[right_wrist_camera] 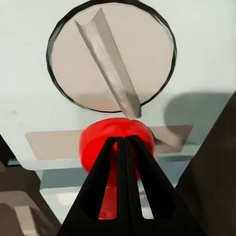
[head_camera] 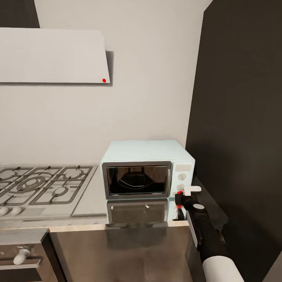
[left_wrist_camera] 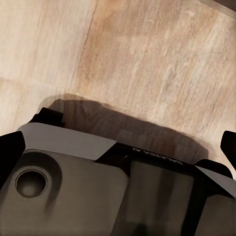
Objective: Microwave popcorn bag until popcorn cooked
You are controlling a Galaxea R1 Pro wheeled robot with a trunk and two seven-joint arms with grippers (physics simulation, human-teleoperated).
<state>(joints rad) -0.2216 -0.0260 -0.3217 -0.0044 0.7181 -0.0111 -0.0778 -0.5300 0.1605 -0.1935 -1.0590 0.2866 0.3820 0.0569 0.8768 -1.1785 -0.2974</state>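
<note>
A grey wall (head_camera: 149,78) fills most of the head view, with a dark cabinet panel (head_camera: 243,117) down the right side and a pale hood (head_camera: 51,55) at upper left. Across the lower half runs the countertop (head_camera: 92,196), carrying a gas hob (head_camera: 39,186) at left centre and the microwave (head_camera: 147,172) at centre right, its dark door closed. Something dark and rounded sits behind the glass, but whether it is the popcorn bag cannot be told.

From the lower right corner the right arm reaches up to the microwave's control panel. In the right wrist view the right gripper (right_wrist_camera: 125,142) has its two black fingers pressed together, clenched on nothing, with their tips against the red button (right_wrist_camera: 115,142) just below a white knob (right_wrist_camera: 112,54).

The step in hand looks like starting the heating. To do it well, the push should go straight into the button's centre, gentle and square, so the tips do not slide off or nudge the knob above.

In the left wrist view the left gripper hangs over the wood floor (left_wrist_camera: 147,59); its state cannot be told.
</note>
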